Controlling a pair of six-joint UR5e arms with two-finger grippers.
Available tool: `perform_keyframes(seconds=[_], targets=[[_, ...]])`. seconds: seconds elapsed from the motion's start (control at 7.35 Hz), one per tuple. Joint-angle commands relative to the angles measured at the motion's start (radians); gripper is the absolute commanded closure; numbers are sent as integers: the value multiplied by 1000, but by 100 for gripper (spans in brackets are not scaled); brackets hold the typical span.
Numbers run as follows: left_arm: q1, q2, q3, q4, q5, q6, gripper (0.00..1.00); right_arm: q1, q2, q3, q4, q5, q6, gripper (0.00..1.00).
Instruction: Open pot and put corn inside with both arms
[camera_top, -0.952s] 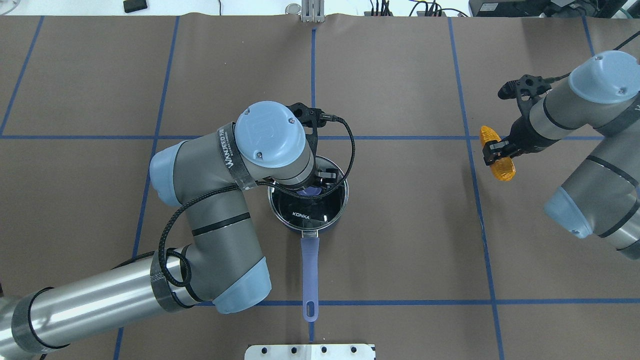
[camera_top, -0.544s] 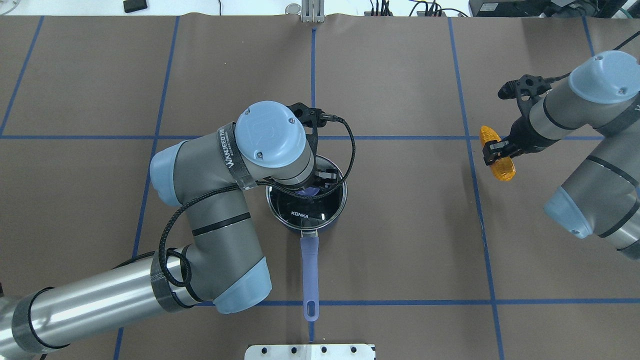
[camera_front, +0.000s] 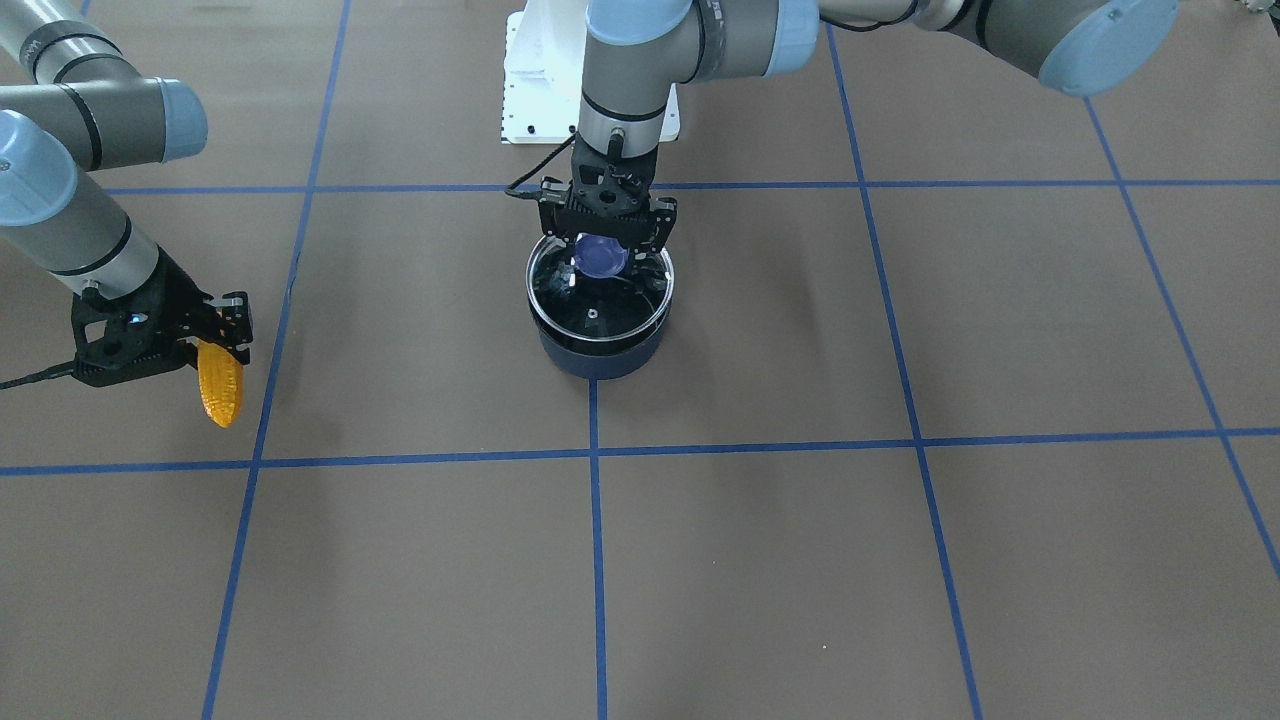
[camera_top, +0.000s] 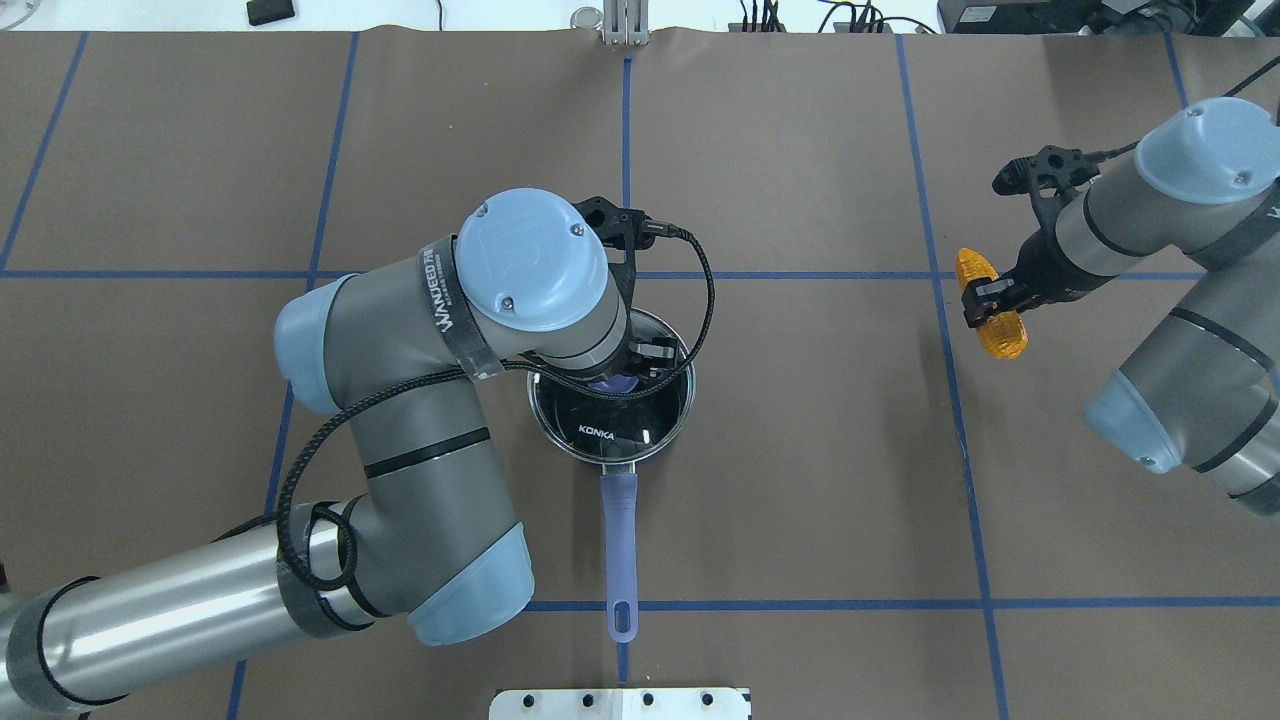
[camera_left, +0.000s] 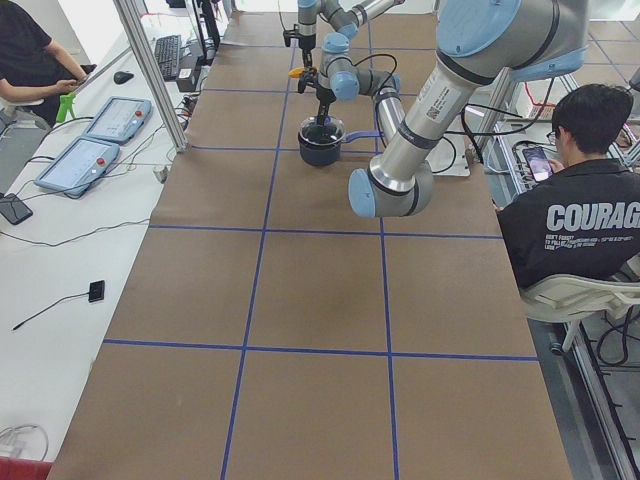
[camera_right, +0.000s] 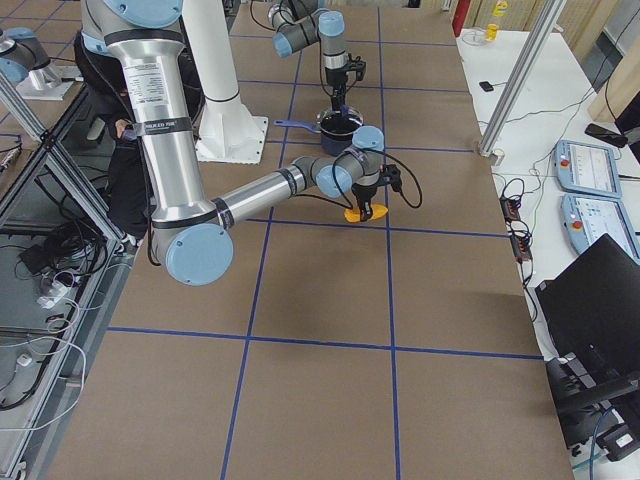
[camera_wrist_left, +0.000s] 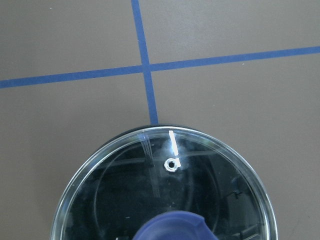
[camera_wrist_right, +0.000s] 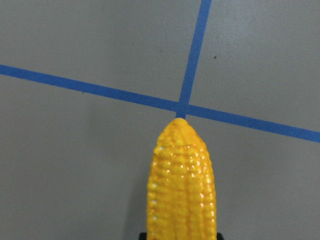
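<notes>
Your left tool stands straight down over the pot. Its fingers sit on either side of the purple knob at the middle of the glass lid and, as far as the front view shows, are closed against it. That vertical pinch makes sense: the knob is the one part of the lid that offers a hold, and a straight pull upward would keep the lid level. I cannot tell whether the lid rests on the rim or is just clear of it, as the left wrist view shows only a thin dark edge of pot beyond the glass. The pot's long handle points away from the left tool toward the robot's base, out of the way of both arms. Your right tool is clamped across the middle of the corn, with both ends sticking out past the fingers. The right wrist view shows the tapered tip pointing ahead of the tool over the desk. The corn appears held off the desk, well apart from the pot and off to the side of the left tool. I judge this a waiting place that leaves the left arm room to carry the lid off. Held by the middle, the cob should balance, though it looks about as long as the pot is wide, so you may need to lower it tip-first. Opening the pot is the step in hand; the corn is not yet delivered.
</notes>
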Motion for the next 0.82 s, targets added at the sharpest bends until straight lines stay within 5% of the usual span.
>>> perform_keyframes(seconds=[0.0, 0.41, 0.68], targets=[[-24, 70, -184, 144, 0, 103, 37, 0, 54, -6, -40, -3, 12, 61], [-145, 257, -288, 88, -28, 294, 37, -60, 183, -6, -93, -15, 169, 61], [-279, 468, -259, -120, -170, 460, 38, -126, 295, -6, -129, -50, 344, 61]])
